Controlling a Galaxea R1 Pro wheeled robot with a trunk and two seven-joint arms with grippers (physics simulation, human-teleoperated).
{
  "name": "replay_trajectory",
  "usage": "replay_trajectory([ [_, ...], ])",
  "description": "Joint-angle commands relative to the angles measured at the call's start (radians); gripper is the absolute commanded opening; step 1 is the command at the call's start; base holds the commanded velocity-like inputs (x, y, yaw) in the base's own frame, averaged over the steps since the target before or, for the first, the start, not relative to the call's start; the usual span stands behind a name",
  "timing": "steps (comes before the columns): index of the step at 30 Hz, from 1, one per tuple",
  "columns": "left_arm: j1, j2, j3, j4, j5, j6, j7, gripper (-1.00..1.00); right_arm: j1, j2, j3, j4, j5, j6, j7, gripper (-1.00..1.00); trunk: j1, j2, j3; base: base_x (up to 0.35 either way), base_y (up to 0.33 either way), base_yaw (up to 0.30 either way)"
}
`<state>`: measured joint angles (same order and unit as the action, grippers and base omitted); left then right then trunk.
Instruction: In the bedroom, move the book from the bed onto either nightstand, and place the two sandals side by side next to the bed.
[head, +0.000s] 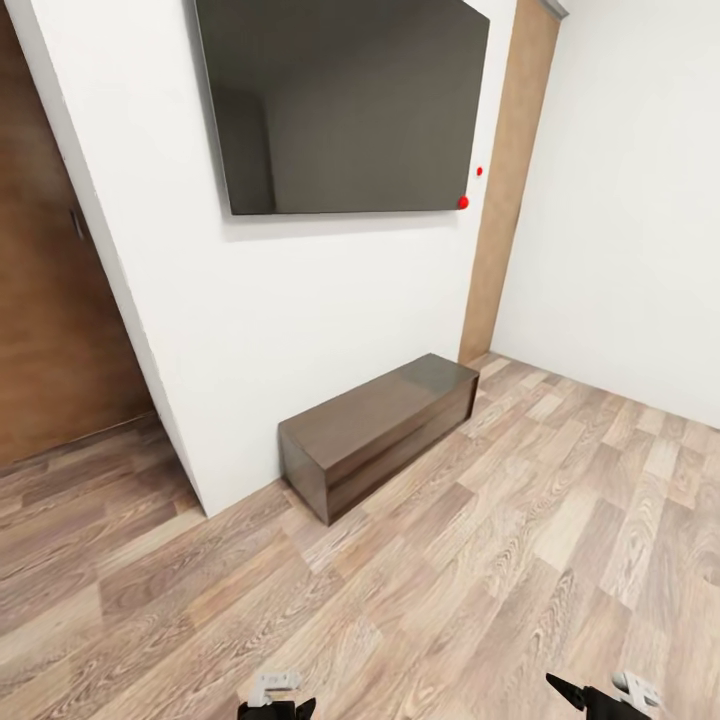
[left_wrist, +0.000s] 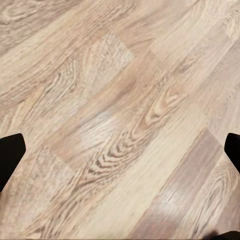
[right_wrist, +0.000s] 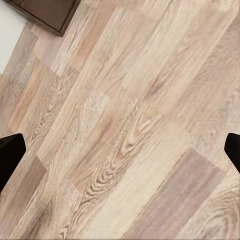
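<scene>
at the very bottom of the head view only scraps of the two arms show: the left pincer (head: 277, 700) as a grey bracket over black tips, the right pincer (head: 598, 698) as a black point beside a grey piece, both cut off by the frame edge. from here you cannot tell how far either is spread. the wrist views settle it: in each, one black fingertip (left_wrist: 9, 155) sits at one edge and its partner at the opposite edge, and likewise on the right (right_wrist: 9, 154), so both pincers stand wide with nothing between them, above bare wood-plank floor (head: 480, 590).

the right wrist view catches a dark brown corner of the bench cabinet (right_wrist: 47, 12) and a sliver of white wall beside it; the left wrist view shows floor only.

further off in the head view, the long dark wood bench cabinet (head: 380, 430) stands on the floor against the white wall (head: 270, 320), its near end facing the camera. above it hangs a large dark screen (head: 345, 100), its top cut off, with a red dot (head: 463, 202) at its lower corner and a smaller one just above. a brown wood panel (head: 510, 180) runs up the far corner, and a brown door-like panel (head: 50, 300) fills the left edge, partly hidden by the wall's end.

the book, bed, nightstand and sandals appear in none of the views.
</scene>
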<state>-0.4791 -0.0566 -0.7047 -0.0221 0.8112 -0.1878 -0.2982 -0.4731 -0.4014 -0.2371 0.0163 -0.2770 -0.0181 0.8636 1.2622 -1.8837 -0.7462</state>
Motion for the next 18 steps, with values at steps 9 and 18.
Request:
replay_trajectory([
  [9,-0.001,0.000,-0.009,0.002,0.010,-0.004,-0.004,1.00,-0.001,0.000,-0.002,0.001,-0.001,-0.002,0.004,1.00,0.000,0.000,-0.001,0.334,0.000,0.000],
  [18,-0.001,0.000,-0.009,0.002,0.010,-0.004,-0.004,1.00,-0.001,0.000,-0.002,0.001,0.000,-0.002,0.005,1.00,0.000,0.000,-0.001,0.327,0.000,-0.004],
])
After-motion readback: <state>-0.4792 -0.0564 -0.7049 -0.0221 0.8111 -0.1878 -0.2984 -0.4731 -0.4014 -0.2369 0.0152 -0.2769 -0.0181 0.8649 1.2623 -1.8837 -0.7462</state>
